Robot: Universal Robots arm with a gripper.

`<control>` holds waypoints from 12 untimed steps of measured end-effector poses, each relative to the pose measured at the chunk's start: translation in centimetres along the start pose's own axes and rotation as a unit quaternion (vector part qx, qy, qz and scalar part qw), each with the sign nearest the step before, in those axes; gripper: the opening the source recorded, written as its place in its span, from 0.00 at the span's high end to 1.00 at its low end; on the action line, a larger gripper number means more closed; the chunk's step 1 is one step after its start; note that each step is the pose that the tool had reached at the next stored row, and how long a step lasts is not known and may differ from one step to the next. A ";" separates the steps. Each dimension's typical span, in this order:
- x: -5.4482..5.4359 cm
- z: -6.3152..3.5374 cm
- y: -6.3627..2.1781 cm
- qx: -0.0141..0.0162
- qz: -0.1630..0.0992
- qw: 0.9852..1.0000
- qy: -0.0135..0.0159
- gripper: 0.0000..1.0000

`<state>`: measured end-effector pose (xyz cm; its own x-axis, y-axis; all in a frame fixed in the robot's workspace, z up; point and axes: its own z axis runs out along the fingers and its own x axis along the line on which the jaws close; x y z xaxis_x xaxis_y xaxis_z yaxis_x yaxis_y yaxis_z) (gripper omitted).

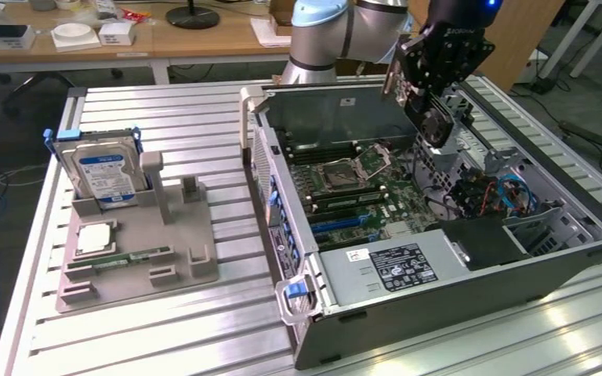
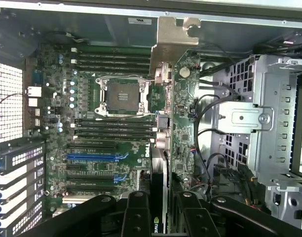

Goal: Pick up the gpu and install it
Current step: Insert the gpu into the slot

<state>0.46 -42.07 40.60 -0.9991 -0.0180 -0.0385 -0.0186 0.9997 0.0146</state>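
The gripper (image 1: 428,95) is half closed, its fingers (image 2: 136,213) clamped on the gpu (image 2: 161,148). The card hangs edge-down above the open computer case (image 1: 437,313), over the motherboard (image 2: 92,163) beside its CPU socket (image 2: 120,96). On the exterior view's left, a grey holder (image 1: 175,235) carries an upright hard drive (image 1: 103,168), a processor (image 1: 94,237) and a RAM stick (image 1: 123,258).

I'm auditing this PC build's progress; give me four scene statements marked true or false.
1. The claw grips the green gpu card with black cooler and silver bracket. True.
2. That card is seated in the blue motherboard slot. False: it is held clear of the slot, over the open grey computer case.
3. The blue-labelled silver hard drive stands upright in the grey plastic holder. True.
4. A cooler covers the square processor socket. False: the socket is uncovered.
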 end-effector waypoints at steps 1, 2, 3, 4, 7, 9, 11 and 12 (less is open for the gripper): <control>0.0 0.00 0.00 0.000 0.000 1.000 0.000 0.74; 0.0 0.00 0.00 0.000 0.000 1.000 0.000 0.74; 0.0 0.00 0.00 0.000 0.000 1.000 0.000 0.74; 0.0 0.00 0.00 0.000 -0.001 1.000 0.000 0.74; 0.0 0.01 0.00 -0.001 -0.025 1.000 0.000 0.74; 0.0 0.00 0.00 -0.002 -0.043 0.999 0.001 0.74; 0.0 0.02 0.00 -0.002 -0.061 0.998 0.001 0.74; 0.0 0.03 0.00 -0.003 -0.070 0.998 0.001 0.74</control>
<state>0.46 -42.07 40.58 -0.9869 -0.1568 -0.0385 -0.1575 0.9874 0.0146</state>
